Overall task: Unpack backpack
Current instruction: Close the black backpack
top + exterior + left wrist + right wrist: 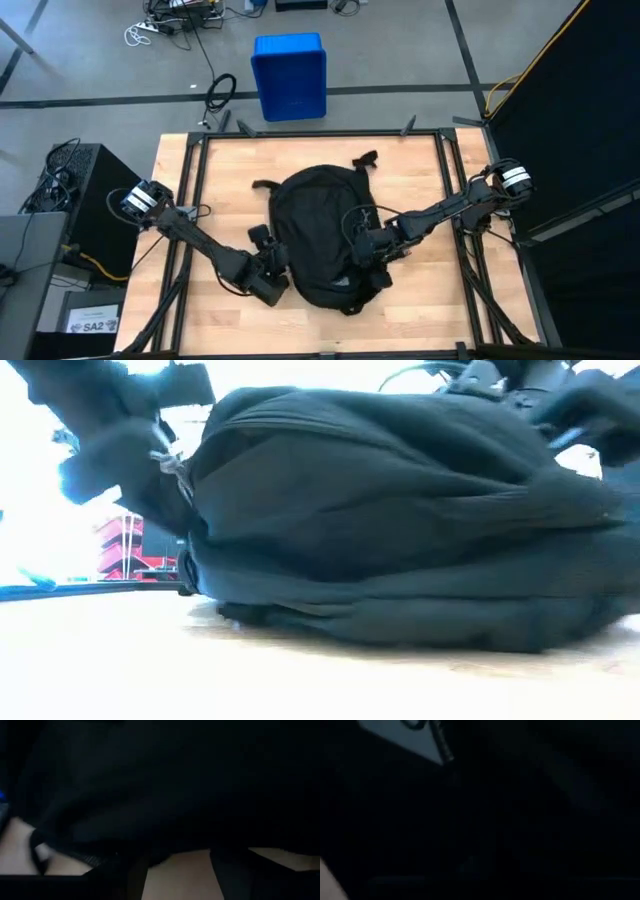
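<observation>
The black backpack (322, 238) lies flat in the middle of the wooden table (420, 180), its straps (365, 160) spread toward the far edge. My left gripper (272, 280) stands open at the backpack's near left side; in the left wrist view bare wood shows between its fingers (230, 875). In the low view a grey zipper pull (168, 460) hangs on the backpack (400, 520) beside it. My right gripper (360, 247) is shut over the backpack's top, right of its middle. The right wrist view shows mostly dark fabric (520, 820). My left gripper is close against the backpack's side, but I cannot tell whether it touches the fabric. My right gripper slants down from the table's right side onto the backpack's upper face (350, 235); the hand and the dark fabric hide its fingertips, so I cannot tell whether it touches or holds anything.
A blue plastic bin (290, 75) stands on the floor beyond the table's far edge. A black frame (320, 132) runs round the tabletop. Bare wood lies right of the backpack and along the near edge. Cables and a dark cabinet (85, 190) are at the left.
</observation>
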Tool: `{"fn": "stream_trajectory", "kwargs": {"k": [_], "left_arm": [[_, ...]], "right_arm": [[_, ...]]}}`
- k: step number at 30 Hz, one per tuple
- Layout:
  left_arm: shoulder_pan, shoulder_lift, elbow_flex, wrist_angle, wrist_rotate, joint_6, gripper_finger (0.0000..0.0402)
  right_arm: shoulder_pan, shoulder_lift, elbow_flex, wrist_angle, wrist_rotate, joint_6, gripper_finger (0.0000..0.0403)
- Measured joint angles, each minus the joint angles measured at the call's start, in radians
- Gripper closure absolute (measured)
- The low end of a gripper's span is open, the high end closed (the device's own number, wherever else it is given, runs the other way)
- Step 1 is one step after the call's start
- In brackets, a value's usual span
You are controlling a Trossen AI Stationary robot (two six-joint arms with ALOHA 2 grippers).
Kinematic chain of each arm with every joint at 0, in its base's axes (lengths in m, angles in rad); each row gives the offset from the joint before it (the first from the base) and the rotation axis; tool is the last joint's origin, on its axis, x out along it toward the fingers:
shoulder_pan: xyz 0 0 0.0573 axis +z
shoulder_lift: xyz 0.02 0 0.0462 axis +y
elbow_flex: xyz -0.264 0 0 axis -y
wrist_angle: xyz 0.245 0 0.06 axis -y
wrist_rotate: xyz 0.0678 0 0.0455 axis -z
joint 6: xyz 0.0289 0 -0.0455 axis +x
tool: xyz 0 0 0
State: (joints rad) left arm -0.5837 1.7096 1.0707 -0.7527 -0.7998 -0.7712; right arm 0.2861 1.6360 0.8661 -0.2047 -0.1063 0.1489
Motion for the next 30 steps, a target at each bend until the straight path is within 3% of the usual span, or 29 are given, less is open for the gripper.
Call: {"fn": "stream_trajectory", "kwargs": {"k": [3,7,11,17,24,27,30], "left_arm": [[-0.017,0.0,0.129,-0.197,0.004,-0.036,0.0222],[-0.048,-0.002,0.276,-0.301,-0.006,-0.055,0.0222],[-0.078,-0.003,0.341,-0.129,-0.076,0.034,0.0222],[-0.092,0.054,0.333,0.227,-0.076,0.296,0.0223],[-0.092,0.152,0.332,0.373,-0.061,0.329,0.0224],[-0.078,0.214,0.331,0.42,-0.043,0.369,0.0224],[-0.063,0.248,0.332,0.412,-0.046,0.363,0.0224]], "right_arm": [[-0.024,0.0,0.0,0.057,0.055,0.018,0.0403],[-0.071,0.0,0.001,0.149,0.123,0.033,0.0403],[-0.12,0.0,0.001,0.298,0.173,0.034,0.0403],[-0.155,-0.045,0.002,0.438,0.089,-0.022,0.0403],[-0.126,-0.163,0.002,0.138,0.052,-0.075,0.0403],[-0.089,-0.221,0.003,-0.045,0.112,-0.083,0.0403],[-0.045,-0.288,0.002,-0.241,0.248,-0.052,0.0403]]}}
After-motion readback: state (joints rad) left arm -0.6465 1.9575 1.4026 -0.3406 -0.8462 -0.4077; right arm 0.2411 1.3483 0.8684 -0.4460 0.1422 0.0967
